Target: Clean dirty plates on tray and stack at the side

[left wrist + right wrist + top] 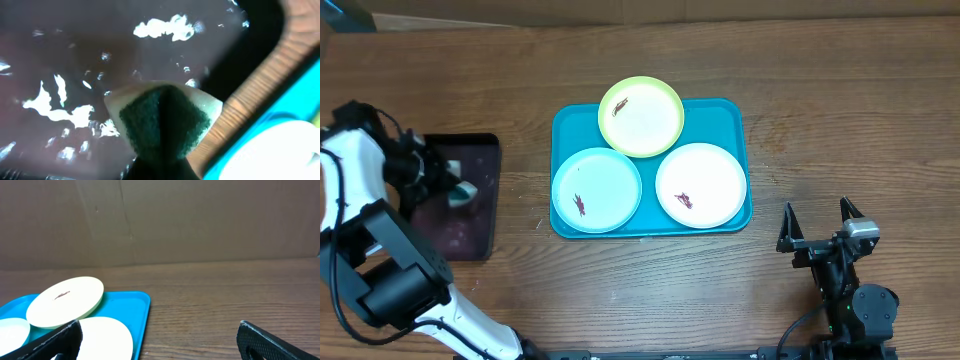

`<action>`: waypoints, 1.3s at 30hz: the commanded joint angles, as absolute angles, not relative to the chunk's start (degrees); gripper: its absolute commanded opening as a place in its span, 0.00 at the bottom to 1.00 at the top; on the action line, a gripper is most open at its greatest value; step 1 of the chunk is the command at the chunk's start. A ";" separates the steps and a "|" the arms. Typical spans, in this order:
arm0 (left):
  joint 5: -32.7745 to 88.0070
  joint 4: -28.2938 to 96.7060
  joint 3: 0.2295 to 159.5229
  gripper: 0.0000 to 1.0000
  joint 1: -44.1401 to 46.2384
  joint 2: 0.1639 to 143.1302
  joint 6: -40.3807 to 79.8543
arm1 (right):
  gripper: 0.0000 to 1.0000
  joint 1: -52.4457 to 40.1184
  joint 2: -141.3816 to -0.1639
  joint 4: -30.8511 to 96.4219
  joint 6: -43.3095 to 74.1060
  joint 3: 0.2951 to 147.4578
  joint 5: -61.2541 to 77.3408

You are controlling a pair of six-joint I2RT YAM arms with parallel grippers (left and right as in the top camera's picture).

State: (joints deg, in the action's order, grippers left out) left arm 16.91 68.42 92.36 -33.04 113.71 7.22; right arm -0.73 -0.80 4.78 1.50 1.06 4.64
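Observation:
Three plates lie on the turquoise tray point(725, 120): a yellow-green plate point(641, 117) at the back, a mint-blue plate point(597, 189) front left and a white plate point(701, 185) front right. Each has a small dark smear. My left gripper point(460, 190) hangs over a black tray point(480, 225), shut on a sponge point(162, 122) whose green scouring side faces the camera. My right gripper point(817, 212) stands open right of the turquoise tray, nothing between its fingers. The right wrist view shows the yellow-green plate point(65, 301), the white plate point(105, 337) and the tray point(135, 302) ahead on the left.
The black tray point(75, 60) under the sponge looks wet, with bright reflections. Bare wooden table point(840, 120) lies right of and behind the turquoise tray. A cardboard wall point(200, 220) closes off the back.

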 commanded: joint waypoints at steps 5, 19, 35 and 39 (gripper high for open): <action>21.30 77.54 116.97 0.04 -33.71 112.36 5.98 | 1.00 -0.58 -0.16 4.56 1.43 0.47 4.56; 17.61 61.17 90.41 0.04 -33.26 112.88 6.39 | 1.00 -0.58 -0.16 4.56 1.43 0.47 4.56; 12.60 76.73 114.45 0.04 -31.86 113.12 4.47 | 1.00 -0.58 -0.16 4.56 1.43 0.47 4.56; 9.17 70.48 102.48 0.04 -31.07 113.14 4.75 | 1.00 -0.58 -0.16 4.56 1.43 0.47 4.56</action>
